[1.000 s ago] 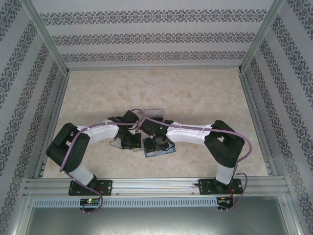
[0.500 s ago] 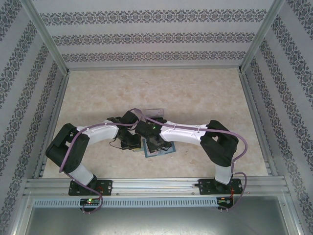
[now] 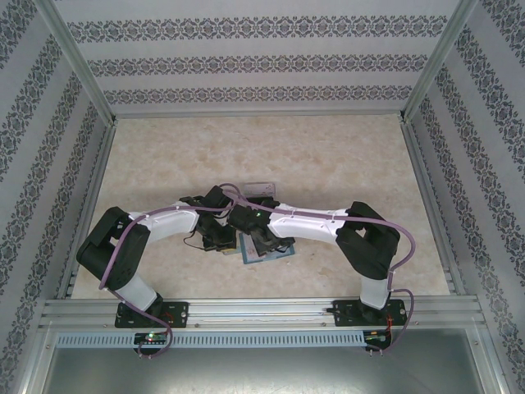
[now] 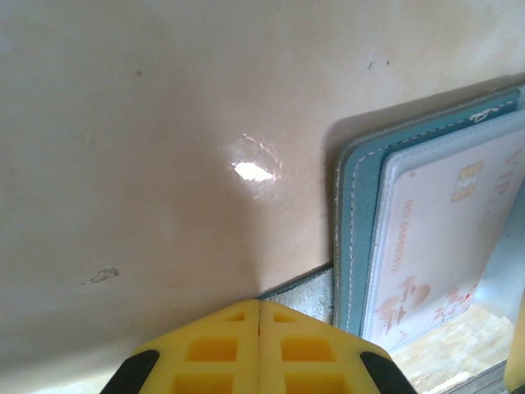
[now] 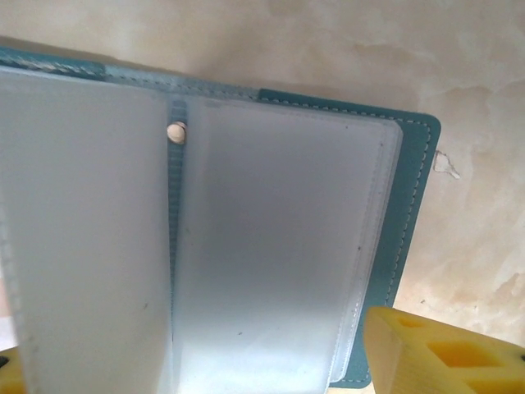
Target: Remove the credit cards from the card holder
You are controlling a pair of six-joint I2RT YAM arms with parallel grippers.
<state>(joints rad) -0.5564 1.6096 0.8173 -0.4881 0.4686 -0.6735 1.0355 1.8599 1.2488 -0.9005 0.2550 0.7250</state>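
The worktop (image 3: 344,156) is pale beige with a marbled pattern. Wallpaper (image 3: 262,61) with grey ornament bands covers the three walls around it. Aluminium posts (image 3: 78,59) rise at the far corners, and an aluminium rail (image 3: 262,312) runs along the near edge. A small clear plastic piece (image 3: 261,188) lies near the middle of the worktop. The left wrist view shows a bright glare spot (image 4: 253,171) and a small scuff (image 4: 102,275) on the surface.

Bright diffuse light, glare spot, blurry close-ups
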